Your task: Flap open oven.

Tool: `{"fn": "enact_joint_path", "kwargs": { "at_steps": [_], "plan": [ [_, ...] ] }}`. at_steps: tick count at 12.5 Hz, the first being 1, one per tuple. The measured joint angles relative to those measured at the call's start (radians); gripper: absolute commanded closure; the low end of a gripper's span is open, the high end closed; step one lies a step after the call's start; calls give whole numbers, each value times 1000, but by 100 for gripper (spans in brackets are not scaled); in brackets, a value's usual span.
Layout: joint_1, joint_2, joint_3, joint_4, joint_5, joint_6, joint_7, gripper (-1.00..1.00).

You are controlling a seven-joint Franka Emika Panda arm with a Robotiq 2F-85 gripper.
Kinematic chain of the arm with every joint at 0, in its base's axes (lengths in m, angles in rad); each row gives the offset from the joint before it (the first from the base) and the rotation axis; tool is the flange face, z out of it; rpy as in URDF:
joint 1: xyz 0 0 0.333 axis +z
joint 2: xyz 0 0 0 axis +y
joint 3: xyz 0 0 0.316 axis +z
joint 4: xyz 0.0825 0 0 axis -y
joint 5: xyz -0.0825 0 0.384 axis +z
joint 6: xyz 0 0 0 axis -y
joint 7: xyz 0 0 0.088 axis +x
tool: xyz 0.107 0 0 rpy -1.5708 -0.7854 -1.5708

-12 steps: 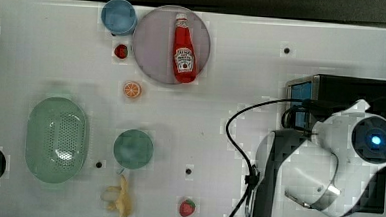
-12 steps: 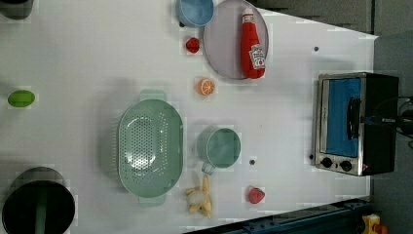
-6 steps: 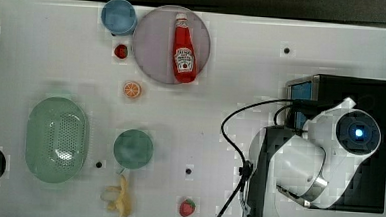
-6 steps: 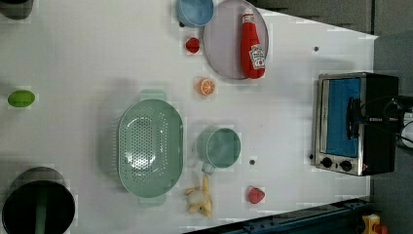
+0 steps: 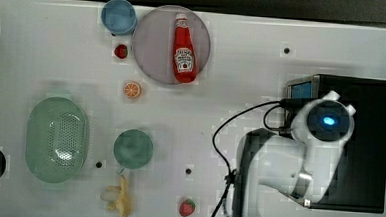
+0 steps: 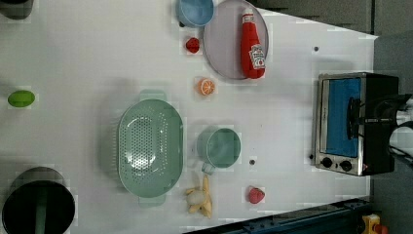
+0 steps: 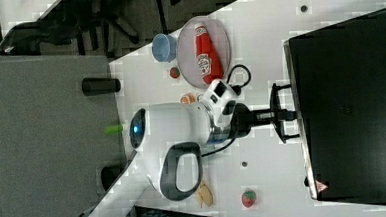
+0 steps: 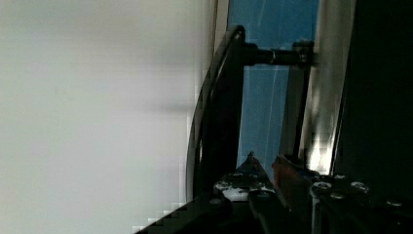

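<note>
The hand (image 7: 280,115) is held at the oven's bar handle (image 8: 216,112), fingers together behind it, nothing yet clamped, apparently so the door can be pulled. The toaster oven (image 6: 353,123) is set at the counter (image 6: 87,58) edge, door shut.

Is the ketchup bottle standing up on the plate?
No, the ketchup bottle lies flat on its side on the plate.

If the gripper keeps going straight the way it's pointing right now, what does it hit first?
Most likely the oven: in the right view the gripper points at its front, fingers together behind the door's bar handle, so the blue door comes next.
</note>
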Motion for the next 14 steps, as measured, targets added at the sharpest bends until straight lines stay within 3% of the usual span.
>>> {"fn": "enact_joint_path", "kwargs": {
  "at_steps": [3, 8, 14],
  "plan": [
    [24, 0, 36, -18, -152, -9, 146, 65],
    [74, 12, 92, -45, -299, -23, 412, 65],
    [167, 167, 164, -41, -333, -10, 679, 65]
  ]
}}
